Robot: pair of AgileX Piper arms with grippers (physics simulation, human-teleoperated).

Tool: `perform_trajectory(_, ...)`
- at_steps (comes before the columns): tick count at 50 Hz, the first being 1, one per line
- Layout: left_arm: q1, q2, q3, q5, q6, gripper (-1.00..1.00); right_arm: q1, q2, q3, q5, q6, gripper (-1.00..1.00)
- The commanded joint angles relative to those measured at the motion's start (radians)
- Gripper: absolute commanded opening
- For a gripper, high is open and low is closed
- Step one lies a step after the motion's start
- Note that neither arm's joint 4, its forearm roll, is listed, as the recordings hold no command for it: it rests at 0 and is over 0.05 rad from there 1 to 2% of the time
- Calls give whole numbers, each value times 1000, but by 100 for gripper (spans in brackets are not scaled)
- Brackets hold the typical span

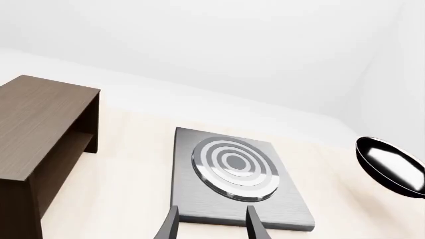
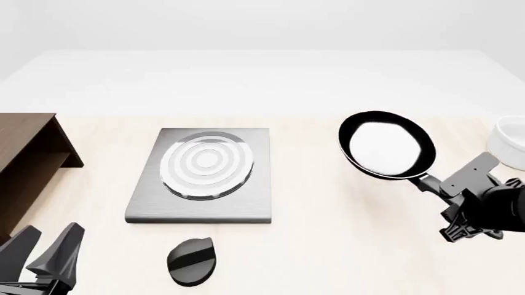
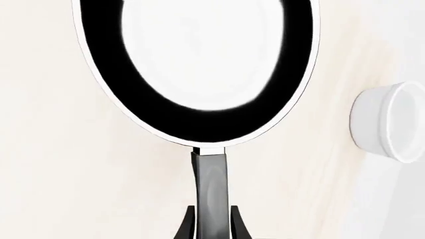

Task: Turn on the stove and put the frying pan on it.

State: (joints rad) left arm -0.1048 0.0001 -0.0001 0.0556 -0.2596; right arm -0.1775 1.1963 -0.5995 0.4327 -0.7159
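My right gripper is closed on the handle of the frying pan, with the two fingers pressed on both sides of it. From the front view I cannot tell if the pan is lifted or resting on the table; it sits to the right of the stove, well apart from it, and near the white bowl at the right edge.

The main risk, I think, is the grip: I hold the pan only by its long handle, far from the heavy round part, so it may rotate or slip between the fingers when I carry it across. A fast swing could also touch the bowl. The second risk is the order: the black knob lies in front of the stove, and I judge it is not turned yet.

My left gripper is low at the near left corner, fingers apart and holding nothing, pointing toward the stove, beside the brown shelf. The right arm reaches in from the right, wrist aligned with the handle.
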Motion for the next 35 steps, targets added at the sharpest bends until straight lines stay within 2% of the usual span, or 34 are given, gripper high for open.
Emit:
perform_trajectory(1, -1, 0, 0, -1, 0, 100, 62, -114, -73, 131, -4, -100)
perform_trajectory(17, -7, 0, 0, -2, -3, 100, 195, -200, -117, 242, -33, -100)
perform_trajectory(35, -10, 0, 0, -1, 2, 100, 341, -111, -229, 258, -27, -100)
